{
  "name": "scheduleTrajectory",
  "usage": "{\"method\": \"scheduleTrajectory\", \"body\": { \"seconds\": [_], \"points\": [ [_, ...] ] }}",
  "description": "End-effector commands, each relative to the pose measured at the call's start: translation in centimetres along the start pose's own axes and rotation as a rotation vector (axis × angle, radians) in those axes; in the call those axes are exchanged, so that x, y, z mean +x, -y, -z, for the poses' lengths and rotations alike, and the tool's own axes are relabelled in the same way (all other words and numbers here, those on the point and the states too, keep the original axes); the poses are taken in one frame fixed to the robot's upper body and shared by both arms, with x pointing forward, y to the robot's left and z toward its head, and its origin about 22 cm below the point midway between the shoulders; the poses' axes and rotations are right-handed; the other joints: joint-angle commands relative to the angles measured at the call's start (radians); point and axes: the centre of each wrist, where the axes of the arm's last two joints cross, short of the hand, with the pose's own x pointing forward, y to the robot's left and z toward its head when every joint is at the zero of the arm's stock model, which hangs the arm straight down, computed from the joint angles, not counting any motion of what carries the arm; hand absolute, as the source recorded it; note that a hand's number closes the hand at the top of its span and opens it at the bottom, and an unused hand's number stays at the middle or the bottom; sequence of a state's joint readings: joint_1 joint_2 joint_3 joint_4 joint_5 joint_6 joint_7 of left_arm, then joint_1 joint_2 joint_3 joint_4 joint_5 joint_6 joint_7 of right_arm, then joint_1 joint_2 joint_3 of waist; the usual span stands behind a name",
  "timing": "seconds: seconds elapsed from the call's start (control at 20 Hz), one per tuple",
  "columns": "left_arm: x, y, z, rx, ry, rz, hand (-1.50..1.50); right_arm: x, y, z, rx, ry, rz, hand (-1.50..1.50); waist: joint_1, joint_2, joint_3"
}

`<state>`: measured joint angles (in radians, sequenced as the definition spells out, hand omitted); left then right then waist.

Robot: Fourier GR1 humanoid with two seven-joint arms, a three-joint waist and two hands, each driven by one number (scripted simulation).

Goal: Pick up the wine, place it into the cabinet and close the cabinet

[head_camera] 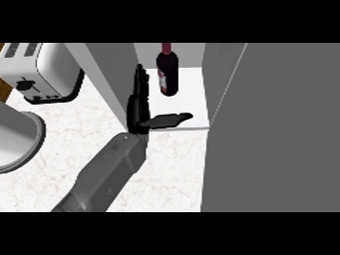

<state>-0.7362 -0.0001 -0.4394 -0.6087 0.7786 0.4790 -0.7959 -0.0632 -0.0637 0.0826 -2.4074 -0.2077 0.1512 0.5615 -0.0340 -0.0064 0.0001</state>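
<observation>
One hand visible; which side, I cannot tell. Toaster well left of cabinet. Hand at cabinet opening, fingers straight, thumb spread toward wine, holding nothing. Wine upright inside cabinet, just right of hand. I judge placing done, closing step in hand: next I withdraw, swing door shut

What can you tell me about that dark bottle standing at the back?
The wine bottle is dark red, almost black, with a slim neck, a red cap and a small pale label on its body. It looks like glass. It stands upright on the white shelf inside the open cabinet, near the back. Nothing holds it: the open hand is just beside it, to its left.
</observation>
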Motion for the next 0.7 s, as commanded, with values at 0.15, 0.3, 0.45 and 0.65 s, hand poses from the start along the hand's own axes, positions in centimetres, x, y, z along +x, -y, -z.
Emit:
{"method": "scheduleTrajectory", "body": {
  "seconds": [0.15,0.3,0.45,0.65],
  "points": [
    [1.2,2.9,-7.4,-0.025,0.007,-0.012,-1.50,1.8,-0.1,-1.6,-0.030,0.028,-0.033,-1.50,0.027,0.001,0.000],
    [2.9,4.2,-8.1,-0.037,0.019,-0.030,-1.50,2.7,0.2,-3.0,-0.039,0.034,-0.021,-1.50,0.024,0.001,0.000],
    [3.6,2.9,-10.2,-0.063,0.044,-0.074,-1.50,3.1,-0.5,-1.8,-0.033,0.019,-0.019,-1.50,0.040,0.000,0.000],
    [6.5,1.9,-12.4,-0.033,0.036,-0.093,-1.50,2.2,0.4,-1.6,-0.047,0.040,-0.036,-1.50,0.043,0.000,0.000]
  ]
}}
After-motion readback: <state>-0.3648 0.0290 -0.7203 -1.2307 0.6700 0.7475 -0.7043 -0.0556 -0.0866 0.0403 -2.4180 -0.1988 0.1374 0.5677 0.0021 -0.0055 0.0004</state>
